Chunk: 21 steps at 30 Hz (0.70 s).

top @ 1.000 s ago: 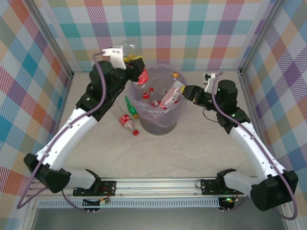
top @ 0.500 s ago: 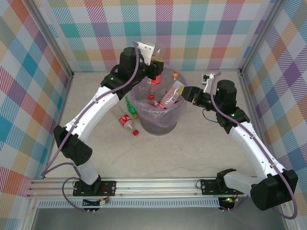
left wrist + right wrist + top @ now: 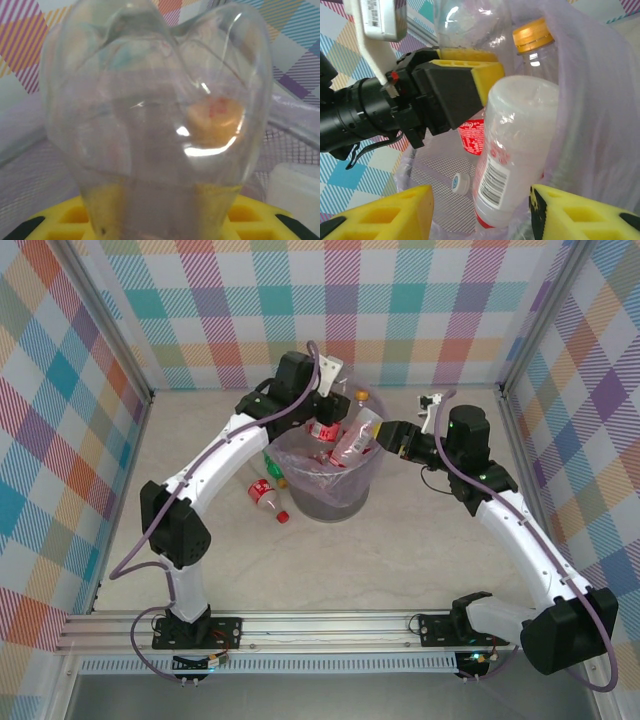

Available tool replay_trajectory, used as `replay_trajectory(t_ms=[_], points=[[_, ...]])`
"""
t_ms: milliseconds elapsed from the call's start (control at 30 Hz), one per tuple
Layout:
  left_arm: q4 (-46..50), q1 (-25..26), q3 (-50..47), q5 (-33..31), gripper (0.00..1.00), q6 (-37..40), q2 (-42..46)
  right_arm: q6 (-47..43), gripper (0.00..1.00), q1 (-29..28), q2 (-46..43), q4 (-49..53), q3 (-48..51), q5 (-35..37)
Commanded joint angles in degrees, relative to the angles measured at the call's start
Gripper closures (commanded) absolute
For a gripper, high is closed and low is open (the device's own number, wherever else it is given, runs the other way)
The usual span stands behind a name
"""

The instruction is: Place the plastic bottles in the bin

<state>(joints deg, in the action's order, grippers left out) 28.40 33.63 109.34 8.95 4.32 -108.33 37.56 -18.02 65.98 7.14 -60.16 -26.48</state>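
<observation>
Judging from the top view, a drop is in hand: the left end effector [image 3: 325, 423] is poised over the one bin [image 3: 335, 502] toward the far edge of the worktop [image 3: 400, 560], and release is due next; two more, a red-labelled bottle [image 3: 265, 497] and a green bottle [image 3: 272, 464], are counted beside it. At the left wrist, a clear bottle [image 3: 155, 125] is seen clamped in that end effector. At the right wrist, the right end effector [image 3: 481, 212] is seen open around a leaning bottle [image 3: 512, 150], untouched.

The bottle [image 3: 155, 125] is glossy clear plastic, the bag [image 3: 580, 100] thin crinkled film, the tabletop [image 3: 400, 560] matt.
</observation>
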Motion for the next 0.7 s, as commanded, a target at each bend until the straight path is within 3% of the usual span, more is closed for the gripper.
replay_trajectory(t_ms=[0, 100, 200, 400, 567, 667], points=[[2.1, 0.3, -1.46, 3.77, 0.85, -0.26, -1.44, -1.95, 0.46, -0.3, 0.74, 1.11, -1.97, -0.77], [-1.37, 0.3, -5.58, 5.44, 0.77, -2.53, -0.36, -1.82, 0.46, -0.35, 0.75, 1.19, -1.98, -0.76], [-5.23, 0.3, -8.84, 5.28, 0.6, -4.44, 1.68, -1.45, 0.45, -0.32, 0.64, 0.65, -1.73, -0.77], [-5.75, 0.3, -7.04, 4.73, 0.35, -5.57, 3.1, -1.25, 0.43, -0.31, 0.74, 0.41, -1.72, -0.55], [-6.29, 0.3, -6.86, 3.1, 0.19, -6.17, 5.64, -1.22, 0.41, -0.34, -0.19, 0.1, -1.42, 0.22], [-6.56, 0.3, -7.2, 1.37, 0.15, -6.1, 8.24, -1.64, 0.41, -0.32, -0.89, 0.4, -1.23, 0.83]])
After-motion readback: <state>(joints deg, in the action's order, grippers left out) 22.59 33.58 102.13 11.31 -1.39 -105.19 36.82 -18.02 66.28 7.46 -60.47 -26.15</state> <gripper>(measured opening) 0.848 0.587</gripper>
